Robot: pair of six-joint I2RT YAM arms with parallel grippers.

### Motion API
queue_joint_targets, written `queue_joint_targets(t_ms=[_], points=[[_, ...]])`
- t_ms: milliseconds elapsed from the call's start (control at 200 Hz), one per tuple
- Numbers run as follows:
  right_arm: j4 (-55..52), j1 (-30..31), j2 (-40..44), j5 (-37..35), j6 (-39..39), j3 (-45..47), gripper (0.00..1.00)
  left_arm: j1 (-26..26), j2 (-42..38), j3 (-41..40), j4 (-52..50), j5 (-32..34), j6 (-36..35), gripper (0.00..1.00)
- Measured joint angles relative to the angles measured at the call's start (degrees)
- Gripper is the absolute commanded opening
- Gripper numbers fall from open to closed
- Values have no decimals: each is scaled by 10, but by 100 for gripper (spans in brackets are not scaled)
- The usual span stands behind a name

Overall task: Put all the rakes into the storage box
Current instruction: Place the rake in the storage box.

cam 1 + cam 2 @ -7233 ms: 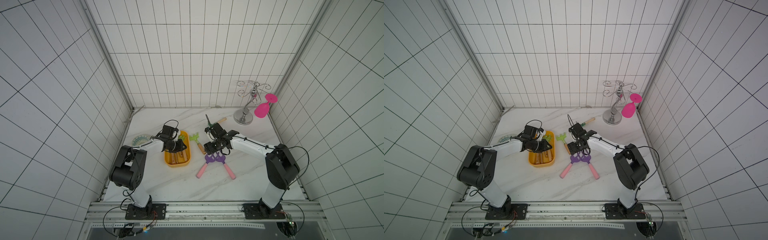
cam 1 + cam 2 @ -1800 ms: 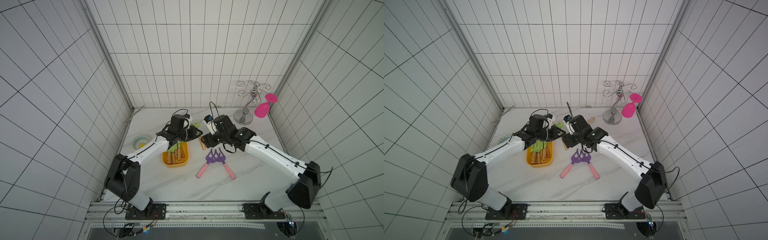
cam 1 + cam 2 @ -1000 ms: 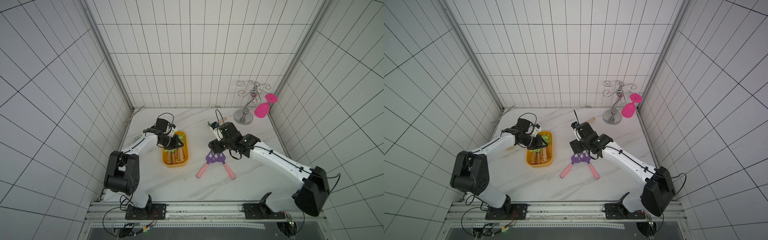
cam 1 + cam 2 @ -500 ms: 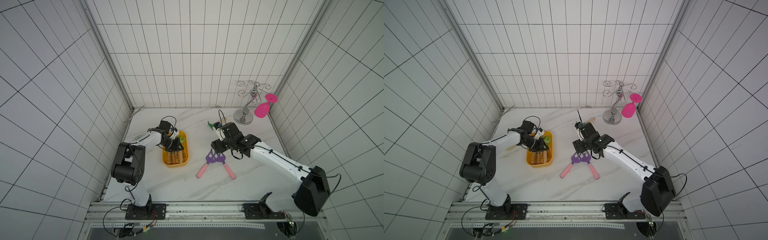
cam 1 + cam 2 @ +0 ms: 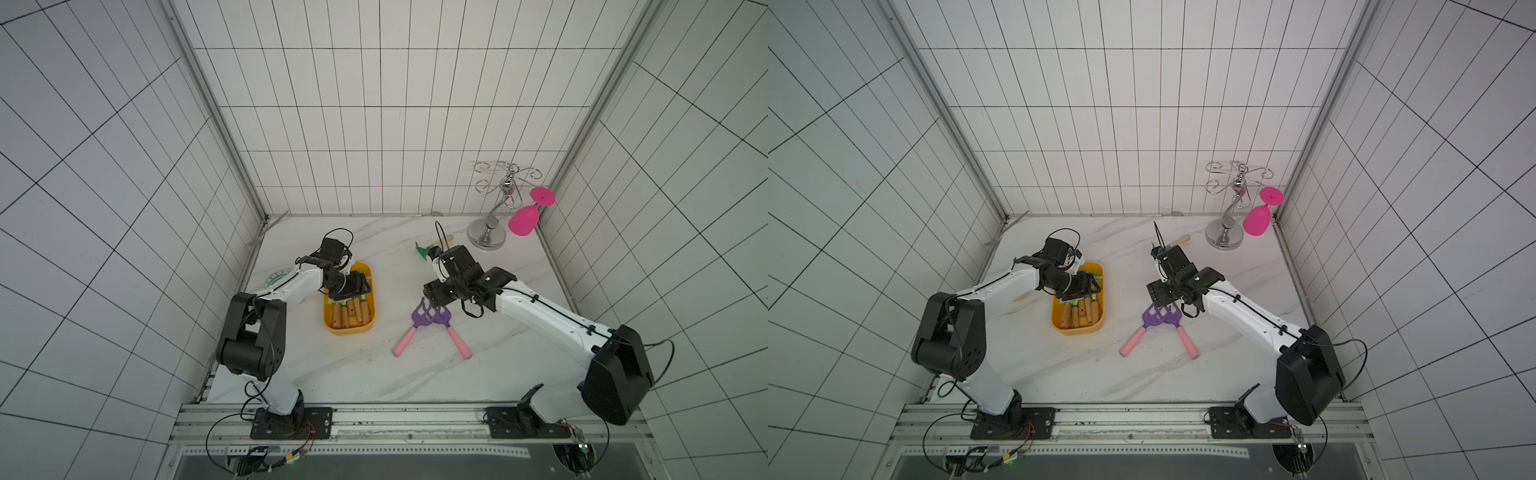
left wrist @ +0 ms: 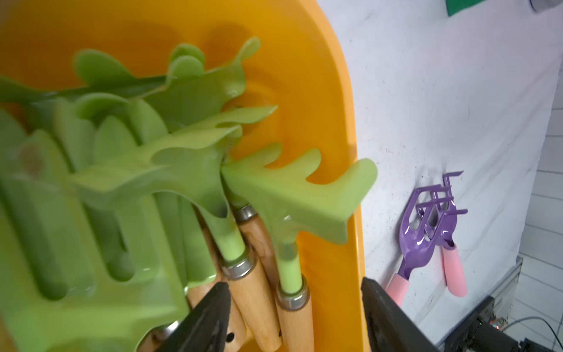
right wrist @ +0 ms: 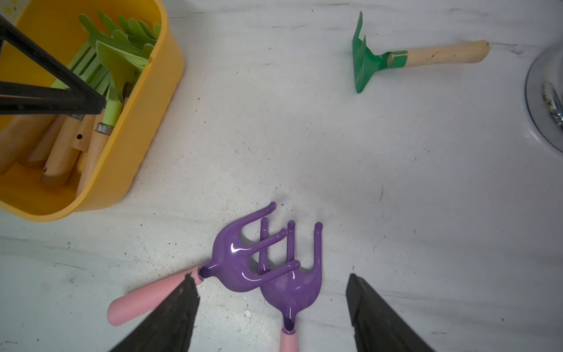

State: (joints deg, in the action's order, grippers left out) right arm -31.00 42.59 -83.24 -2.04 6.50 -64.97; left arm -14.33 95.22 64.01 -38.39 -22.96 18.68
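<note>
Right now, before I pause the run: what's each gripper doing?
Left gripper: open over the box, holding nothing.
Right gripper: open above the purple rakes, holding nothing.

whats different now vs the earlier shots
The light green rake that lay on the table beside the storage box now lies in it; the left fingers carried it there and have just opened. The right fingers, open, are now higher over the purple rakes. Those and the dark green rake stayed put; the box shifted slightly to the left.
</note>
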Motion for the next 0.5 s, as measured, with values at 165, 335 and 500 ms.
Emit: queue_joint_targets(t_ms=[165, 335, 500], points=[[-17, -22, 0, -9, 17, 0, 79, -28, -72, 2, -19, 82, 10, 98], [-43, -65, -14, -8, 43, 0, 79, -43, -127, 3, -48, 173, 23, 99], [-70, -114, -46, -5, 58, -3, 78, -33, -181, -14, -58, 269, 30, 99]])
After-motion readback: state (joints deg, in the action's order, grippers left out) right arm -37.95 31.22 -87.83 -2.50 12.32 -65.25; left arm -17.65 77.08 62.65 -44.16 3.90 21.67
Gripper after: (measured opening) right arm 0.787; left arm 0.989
